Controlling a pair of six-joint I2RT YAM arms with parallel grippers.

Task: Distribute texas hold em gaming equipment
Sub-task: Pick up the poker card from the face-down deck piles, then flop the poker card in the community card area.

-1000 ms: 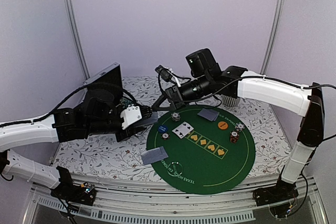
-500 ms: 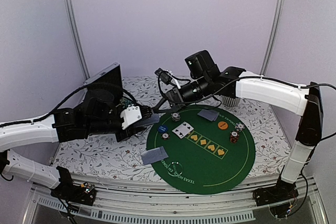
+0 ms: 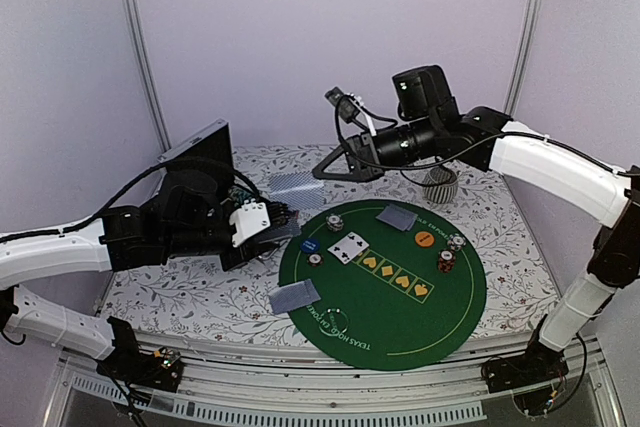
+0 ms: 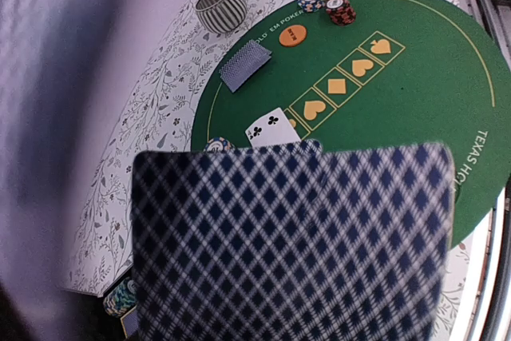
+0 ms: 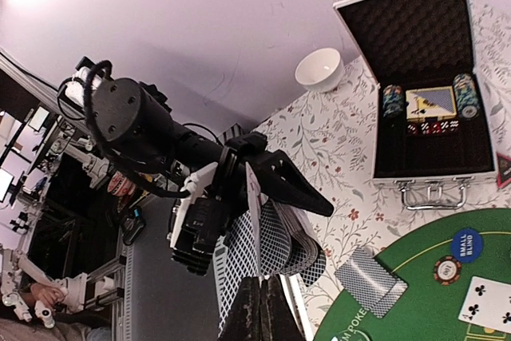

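Between the right jaws: we see one playing card (image 3: pixel 297 187), pinched at one end by the right gripper (image 5: pixel 258 293). The fingers are clenched flat on its faces, and the rest of the card juts past the tips in mid-air.
Between the left jaws: the left gripper (image 3: pixel 272 225) is grasping the fanned deck (image 4: pixel 287 245), which fills its own camera's view with patterned backs.
Card against deck: the single card hangs just above and beyond the fan. From the top view we judge the two to be apart.
Handling: we expect the card to be light, thin, springy and slick. It would bow under a hard squeeze and slip from a loose one, so we would hold it by an edge with the pads on its flat faces.
Below the right jaws: the green mat (image 3: pixel 420 317) lies lower, on the side away from the deck. It carries a face-down pair (image 3: pixel 397 218) nearest the tips, then the face-up cards (image 3: pixel 348 247).
Farther out: the chip stacks (image 3: pixel 446 260) and the orange disc (image 3: pixel 424 238) sit well apart from both jaws.
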